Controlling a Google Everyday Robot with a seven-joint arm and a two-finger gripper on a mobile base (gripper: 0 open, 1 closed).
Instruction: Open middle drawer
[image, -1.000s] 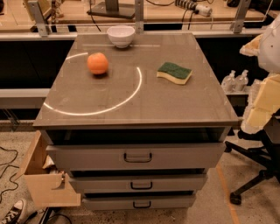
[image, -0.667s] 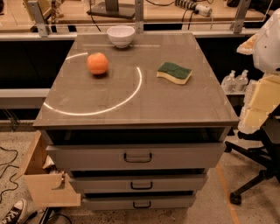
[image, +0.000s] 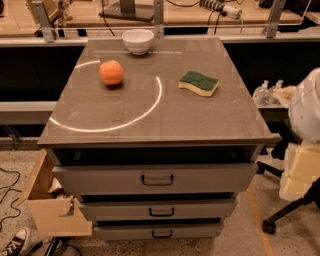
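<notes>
The grey cabinet (image: 155, 115) has three stacked drawers. The middle drawer (image: 200, 209) is the low flat front between the taller top drawer (image: 210, 177) and the lowest drawer (image: 190, 231). It has a small dark loop handle (image: 161, 212) at its centre and sits pushed in, with a thin dark gap above its front. My arm's white and cream parts (image: 302, 165) show at the right edge, right of the drawers and apart from them. The gripper is in view, near that right edge.
An orange (image: 111, 72), a white bowl (image: 137, 40) and a green-yellow sponge (image: 199, 82) lie on the cabinet top. A cardboard box (image: 47, 207) stands at the cabinet's lower left, a shoe (image: 15, 242) beside it. A chair base (image: 287, 212) is at the right.
The white and cream arm parts at the right edge have moved down, from level with the cabinet top to level with the drawers. The drawers have not moved.
</notes>
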